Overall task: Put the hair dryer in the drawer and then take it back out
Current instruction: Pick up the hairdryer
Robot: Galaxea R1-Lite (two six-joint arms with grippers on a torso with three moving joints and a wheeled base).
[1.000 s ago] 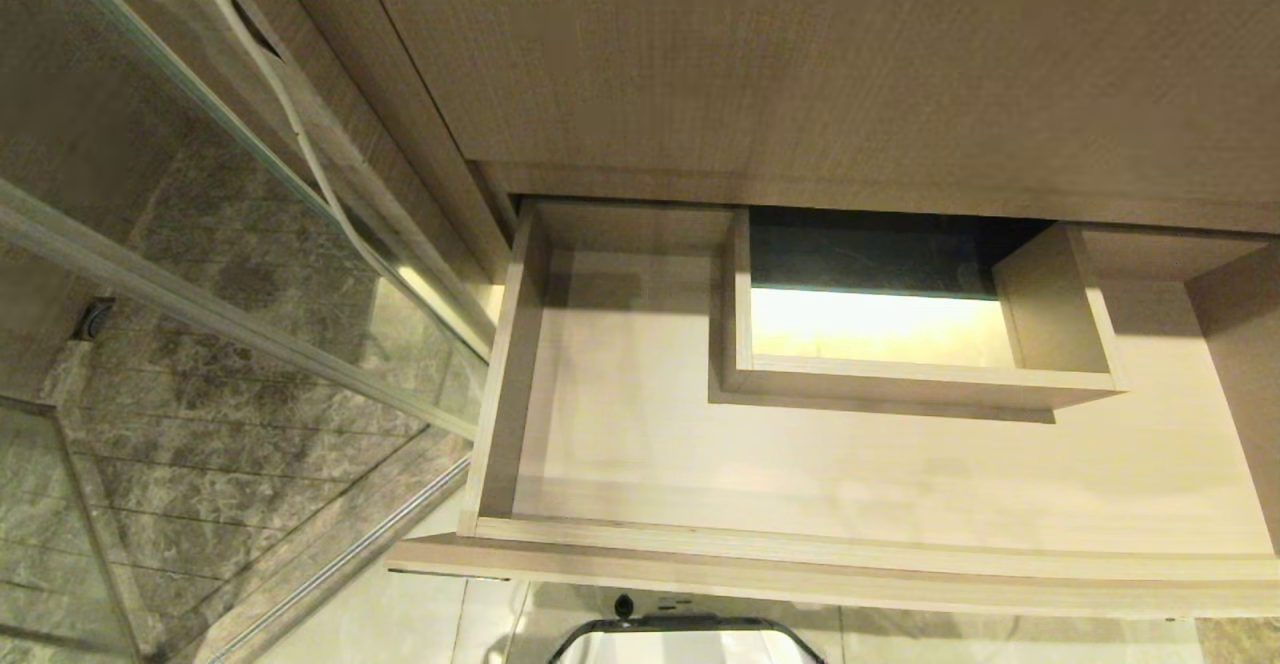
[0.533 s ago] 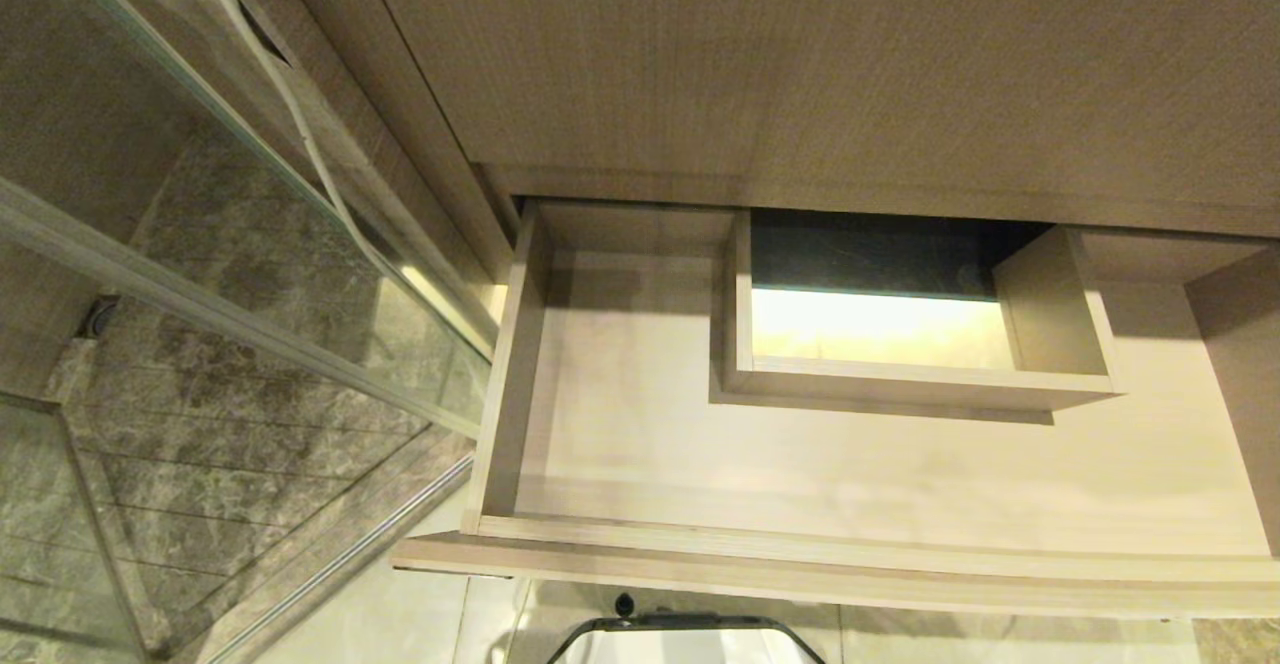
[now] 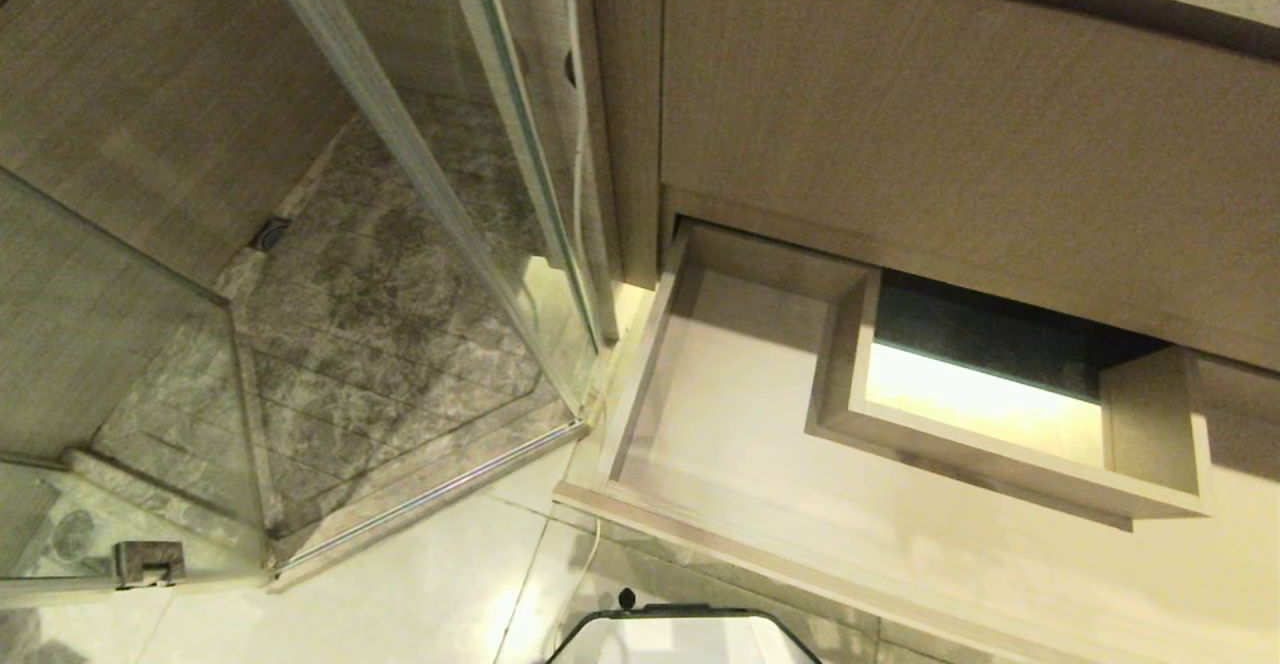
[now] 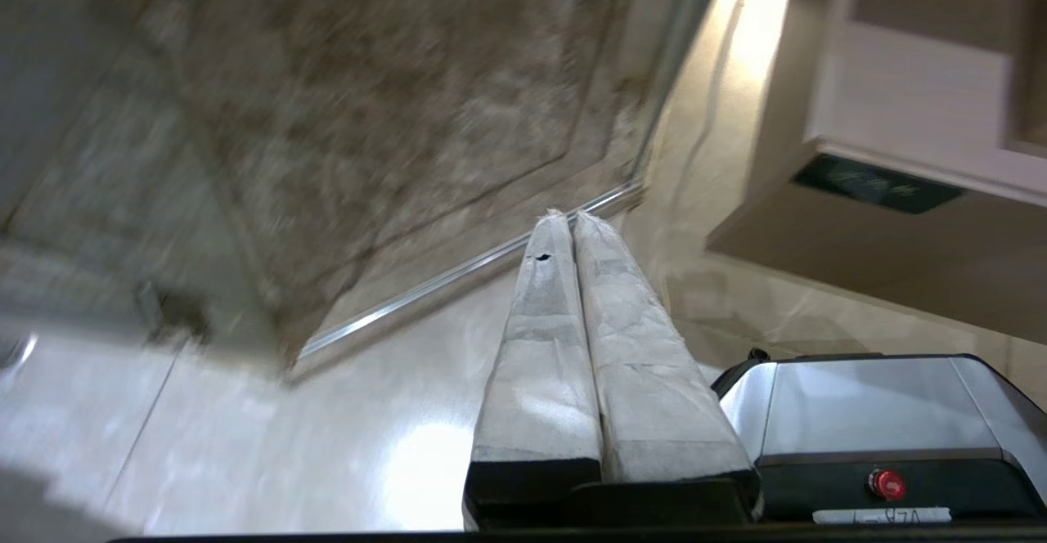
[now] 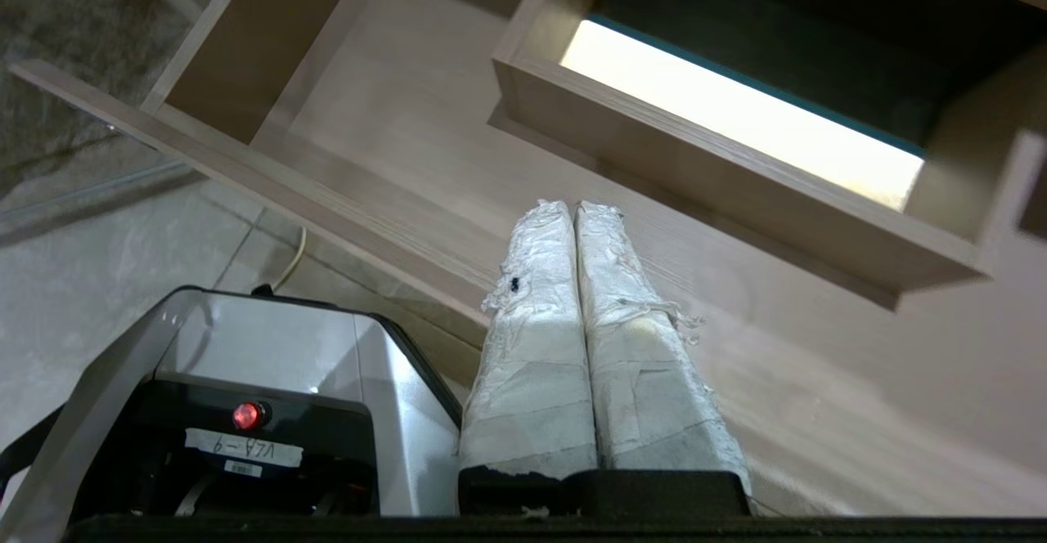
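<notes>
Over the open drawer (image 5: 393,126), right end effector (image 5: 570,208) pressed together — left end effector (image 4: 568,217) likewise.

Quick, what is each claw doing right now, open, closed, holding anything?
Left claw: closed, holding nothing.
Right claw: closed, holding nothing.

Warm, dim lighting; bright glow through the drawer (image 5: 393,142) cut-out beyond the right gripper (image 5: 572,208); left wrist view motion-blurred; floor glare.
</notes>
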